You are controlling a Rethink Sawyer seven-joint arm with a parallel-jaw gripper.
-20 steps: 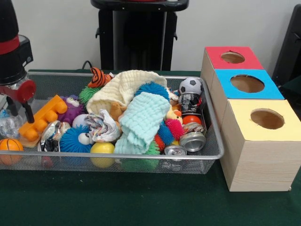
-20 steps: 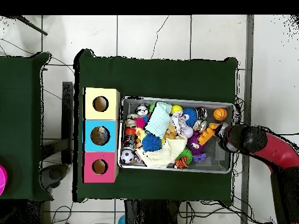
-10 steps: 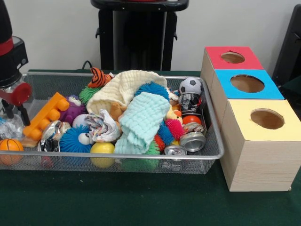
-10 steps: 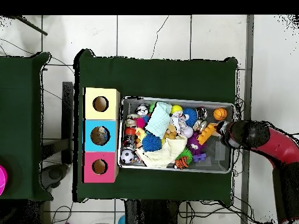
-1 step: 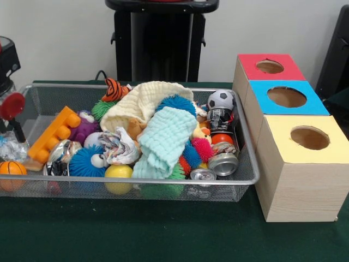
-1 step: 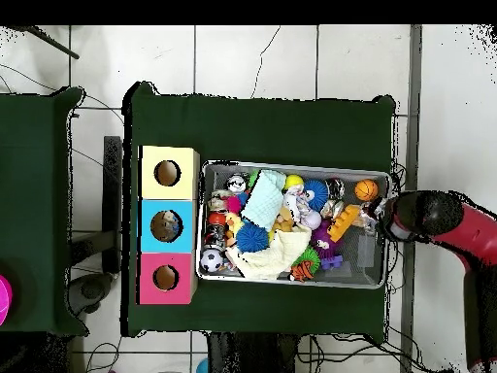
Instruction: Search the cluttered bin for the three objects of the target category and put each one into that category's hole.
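**Gripper at bin edge, mostly cut off**

Front: we see the gripper (image 5: 13,128) clipped by the frame over the bin (image 5: 240,180); finger state unreadable. Cans (image 5: 223,162) lie near the boxes (image 5: 297,180).
Overhead: arm (image 6: 427,216) has shifted outward past the rim.

The robot's arm (image 6: 456,221) is a thick red tube ending in a rounded black head, and its tool (image 5: 10,117) carries a round red disc above dark parts.
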